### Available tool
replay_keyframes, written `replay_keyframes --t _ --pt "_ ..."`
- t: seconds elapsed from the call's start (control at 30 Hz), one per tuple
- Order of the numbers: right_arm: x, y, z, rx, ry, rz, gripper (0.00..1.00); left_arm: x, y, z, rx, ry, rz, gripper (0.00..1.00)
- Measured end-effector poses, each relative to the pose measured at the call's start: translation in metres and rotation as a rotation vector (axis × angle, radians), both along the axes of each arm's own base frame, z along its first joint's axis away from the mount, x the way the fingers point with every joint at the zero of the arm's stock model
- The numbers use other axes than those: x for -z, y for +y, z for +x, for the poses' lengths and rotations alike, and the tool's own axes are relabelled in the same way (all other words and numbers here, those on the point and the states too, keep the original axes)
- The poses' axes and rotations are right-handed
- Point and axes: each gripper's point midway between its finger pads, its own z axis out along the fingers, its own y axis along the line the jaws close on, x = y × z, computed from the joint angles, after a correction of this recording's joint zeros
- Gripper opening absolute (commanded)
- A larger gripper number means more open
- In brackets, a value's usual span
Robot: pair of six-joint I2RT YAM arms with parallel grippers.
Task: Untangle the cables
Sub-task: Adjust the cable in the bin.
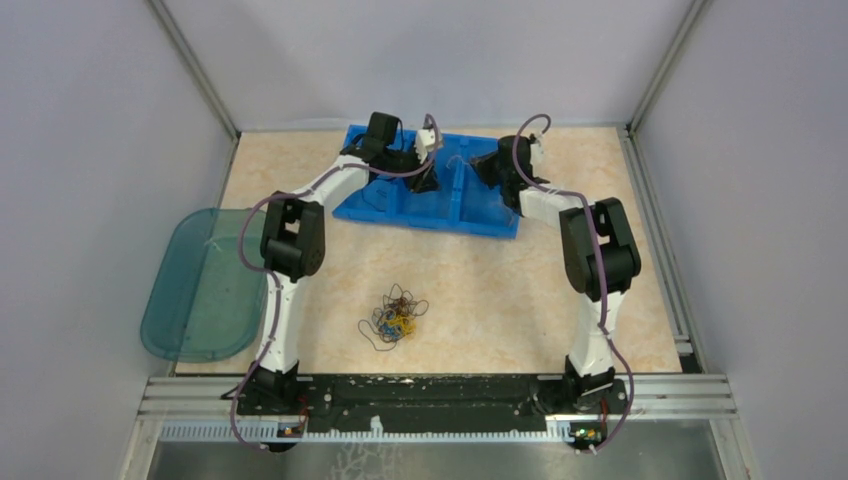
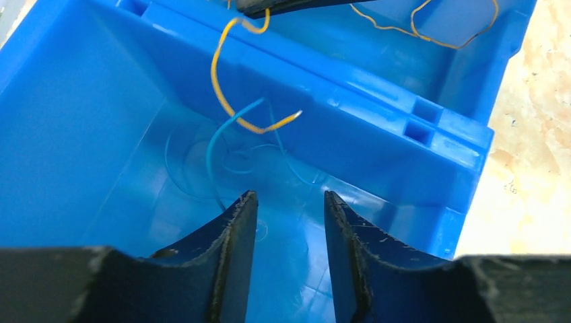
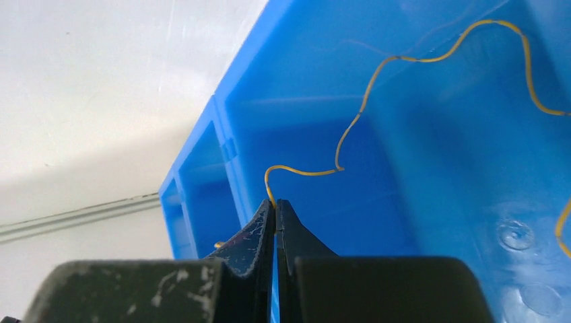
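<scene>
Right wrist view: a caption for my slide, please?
Right gripper pinches a yellow wire at the blue bin.

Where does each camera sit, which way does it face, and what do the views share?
Top external: above, behind the bases, looking down on blue bin and tangled cables; left arm, right arm show.
Left wrist: faces into a bin compartment holding a blue wire; left fingers apart.
Right wrist: faces along the bin; right fingers shut on a yellow wire.
Shared: the bin, all three.
</scene>
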Motion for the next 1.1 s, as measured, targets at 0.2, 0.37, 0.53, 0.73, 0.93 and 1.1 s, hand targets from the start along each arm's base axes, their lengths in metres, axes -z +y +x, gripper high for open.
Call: replay_keyframes --t 0.2,0.37,0.53,0.73,0.93,1.1 --pt "0.013 -0.006 -0.004 0.025 0.020 -0.012 0.00 0.007 0.000 0.003 -0.013 -0.007 0.005 0.02" --pt "0.018 -0.012 -0.010 0.030 0.027 -0.046 0.00 0.015 0.000 0.005 -0.025 -0.024 0.000 0.00" --pt "-0.002 -0.022 -0.011 0.043 -0.021 -0.091 0.00 0.032 0.004 0.001 -0.039 -0.009 0.020 0.00" --pt "-0.052 -0.044 -0.012 0.094 -0.126 -0.135 0.00 0.027 0.006 0.000 -0.053 -0.028 0.027 0.00" --pt "-0.086 -0.075 -0.013 0.161 -0.198 -0.156 0.00 0.026 0.007 0.000 -0.060 -0.032 0.032 0.00" --pt "-0.075 -0.080 -0.017 0.158 -0.180 -0.179 0.00 0.026 0.007 0.000 -0.061 -0.033 0.034 0.55"
